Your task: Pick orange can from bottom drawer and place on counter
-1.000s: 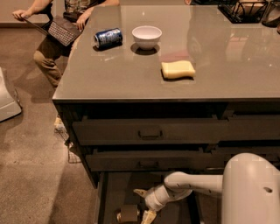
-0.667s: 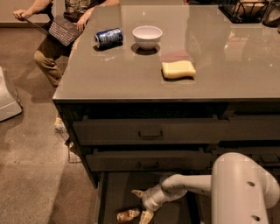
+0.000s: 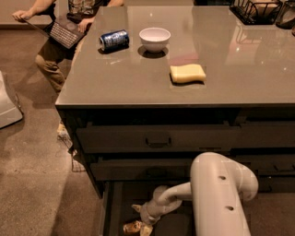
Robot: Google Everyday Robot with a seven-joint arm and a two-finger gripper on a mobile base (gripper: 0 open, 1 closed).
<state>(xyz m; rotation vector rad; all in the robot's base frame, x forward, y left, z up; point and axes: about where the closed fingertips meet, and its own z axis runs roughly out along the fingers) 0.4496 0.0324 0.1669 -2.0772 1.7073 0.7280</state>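
The orange can (image 3: 132, 227) lies on its side in the open bottom drawer (image 3: 113, 207), near the drawer's front left. My gripper (image 3: 141, 219) reaches down into the drawer and is open. One finger (image 3: 137, 209) is above the can and the other is right beside the can's right end. The white arm (image 3: 216, 193) hides the right part of the drawer. The counter (image 3: 138, 73) is the glossy grey top above the drawers.
On the counter are a dark blue can (image 3: 114, 39), a white bowl (image 3: 155, 38), a yellow sponge (image 3: 187, 73) and a wire rack (image 3: 258, 9) at the back right. Two closed handled drawers (image 3: 157, 139) sit above. A seated person (image 3: 64, 27) with a laptop is at the far left.
My gripper has moved left and down inside the drawer, closer to the orange can. The arm's elbow has swung to cover more of the drawer's right side.
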